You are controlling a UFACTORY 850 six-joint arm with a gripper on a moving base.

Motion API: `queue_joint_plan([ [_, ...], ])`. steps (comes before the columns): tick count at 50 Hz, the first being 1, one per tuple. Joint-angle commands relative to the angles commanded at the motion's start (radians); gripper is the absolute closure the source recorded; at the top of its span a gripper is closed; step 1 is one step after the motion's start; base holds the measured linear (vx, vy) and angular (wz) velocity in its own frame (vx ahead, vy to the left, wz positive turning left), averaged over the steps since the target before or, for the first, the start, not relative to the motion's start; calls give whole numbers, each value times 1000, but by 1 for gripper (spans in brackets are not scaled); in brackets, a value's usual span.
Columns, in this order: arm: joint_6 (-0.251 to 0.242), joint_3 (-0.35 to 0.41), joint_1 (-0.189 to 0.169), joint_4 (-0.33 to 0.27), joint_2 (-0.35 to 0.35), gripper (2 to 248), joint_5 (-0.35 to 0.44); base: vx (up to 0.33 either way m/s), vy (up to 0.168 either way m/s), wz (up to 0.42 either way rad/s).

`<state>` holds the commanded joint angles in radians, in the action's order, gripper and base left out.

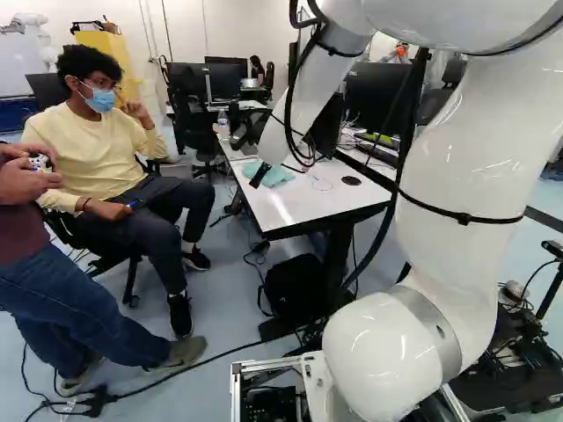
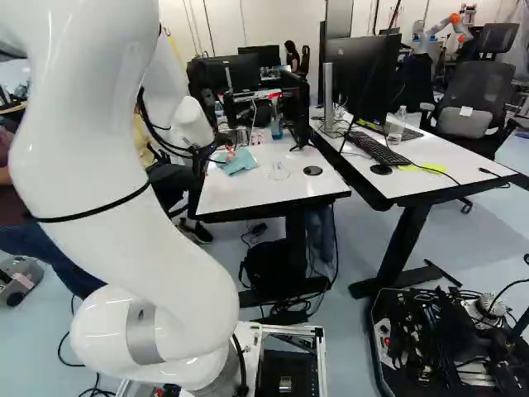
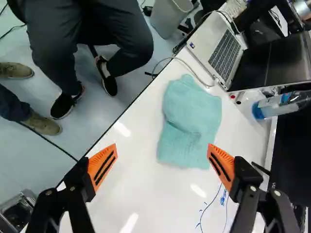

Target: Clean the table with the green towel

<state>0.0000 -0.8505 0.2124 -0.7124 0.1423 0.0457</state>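
The tool (image 1: 260, 175) hangs at the end of the white arm, over the white tabletop (image 2: 248, 194). Its fingers are spread wide, with nothing pinched between them. In the base views the arm partly hides it, so its height is hard to judge, but it seems to hover just above the surface.

The green towel (image 3: 189, 121) lies on the tabletop in a loose, wrinkled fold. In the wrist view it sits mostly ahead of the tool (image 3: 163, 150), its near part showing between the two orange pads (image 3: 103, 164), closer to one fingertip than the other.

Past the towel stands an open laptop (image 3: 226, 56), and a pale cable (image 3: 181, 59) curves between the two. A spray bottle (image 2: 276, 121) with a red nozzle stands farther back on the tabletop. Blue pen marks (image 3: 210, 209) run over the white surface near the towel, and a round black desk grommet (image 2: 312, 170) is set beside them.

A black backpack (image 2: 277, 266) rests on the floor underneath. At the right of the right base view, a second desk (image 2: 446, 184) carries a monitor (image 2: 361, 78), a black keyboard (image 2: 383, 149) and yellow sticky notes (image 2: 424, 168).
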Motion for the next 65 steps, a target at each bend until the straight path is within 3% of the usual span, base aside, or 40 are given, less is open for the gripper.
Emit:
queue_joint_plan([
  [15, 0, 4, -49, 156, -3, 3, -32, 0, 0, 0],
  [41, 0, -5, -125, 424, 5, 3, -165, 0, 0, 0],
  [51, 0, -6, -128, 450, 6, 3, -167, 0, 0, 0],
  [65, 0, 35, -109, 423, -32, 3, -45, 0, 0, 0],
])
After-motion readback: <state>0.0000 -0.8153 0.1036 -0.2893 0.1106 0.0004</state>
